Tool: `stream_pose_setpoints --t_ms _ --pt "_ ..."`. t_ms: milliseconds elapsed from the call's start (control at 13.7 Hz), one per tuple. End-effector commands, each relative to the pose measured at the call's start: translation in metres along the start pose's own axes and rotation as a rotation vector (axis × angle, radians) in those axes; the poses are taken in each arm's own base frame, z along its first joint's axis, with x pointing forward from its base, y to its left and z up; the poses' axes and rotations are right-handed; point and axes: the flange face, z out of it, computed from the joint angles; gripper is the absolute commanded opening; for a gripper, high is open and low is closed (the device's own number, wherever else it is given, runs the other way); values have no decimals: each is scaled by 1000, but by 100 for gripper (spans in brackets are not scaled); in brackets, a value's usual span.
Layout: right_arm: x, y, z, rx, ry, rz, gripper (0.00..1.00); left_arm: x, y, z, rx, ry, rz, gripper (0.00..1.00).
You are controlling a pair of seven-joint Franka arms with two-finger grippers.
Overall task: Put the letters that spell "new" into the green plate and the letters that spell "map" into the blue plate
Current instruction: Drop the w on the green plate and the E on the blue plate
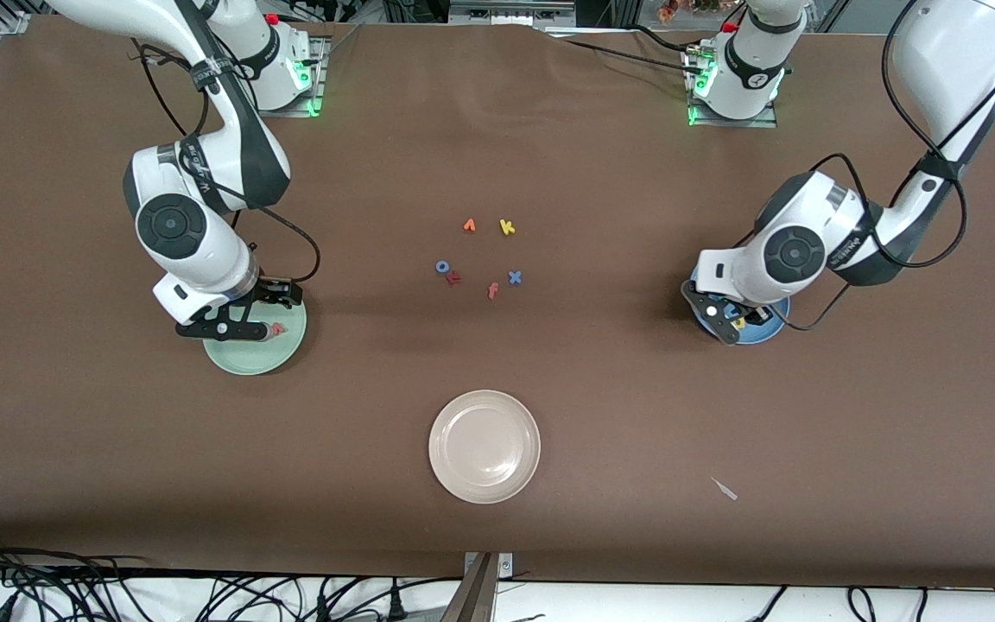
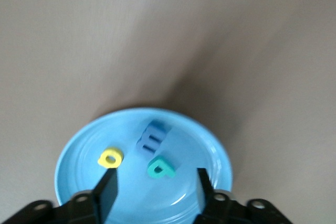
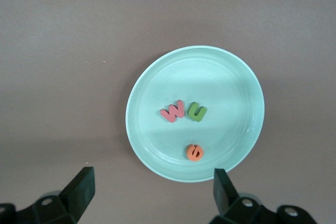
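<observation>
Right gripper [image 3: 152,195] over the green plate [image 3: 241,77], fingers spread wide, nothing between them. In the plate: salmon-red w [image 3: 173,112] touching green n [image 3: 197,112], orange e [image 3: 195,152] just beside them. "new" looks complete.

Left gripper [image 2: 155,190] low over the blue plate [image 2: 79,145], jaws apart, holding nothing. In the plate: light-blue m [image 2: 152,137], teal p [image 2: 160,168] touching it, yellow a [image 2: 110,157] near them. "map" looks complete too.

Mid-table, well apart from both plates: orange v [image 1: 469,225], yellow k [image 1: 507,227], blue o [image 1: 443,267], blue x [image 1: 515,277], red f [image 1: 492,290], one more red letter [image 1: 454,277] I can't read. Cream-white plate [image 1: 484,446] nearest the front camera. All distractors, so leave them.

Judgement: what's left is the retreat. Lift both grippers straight up with fingers parted so no pad drags a foam letter over the shallow rim. Left one sits closest to the p, so clear that first, slowly.
</observation>
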Motion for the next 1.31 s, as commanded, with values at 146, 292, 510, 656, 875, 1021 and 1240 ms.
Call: stream_pose_setpoints --t_ms 146,292,510,656,875,1021,1240 --pt "9 12 -105 50 -79 19 100 27 5 -116 40 67 -143 100" --pt "6 40 -161 95 -84 -25 100 32 1 -166 30 97 -195 100" --pt "-16 103 -231 159 -67 -59 100 39 20 -239 46 65 -186 100" --pt "-34 135 -259 168 -24 -120 100 38 23 -266 49 58 -193 100" --pt "-44 148 -262 165 -69 -115 100 22 -8 -283 56 84 -342 100" --pt "-45 146 -264 164 -69 -115 100 -21 -35 -307 -51 208 -477 100" --pt "-43 149 -261 157 -71 -123 100 -70 -52 -306 -68 198 -608 100"
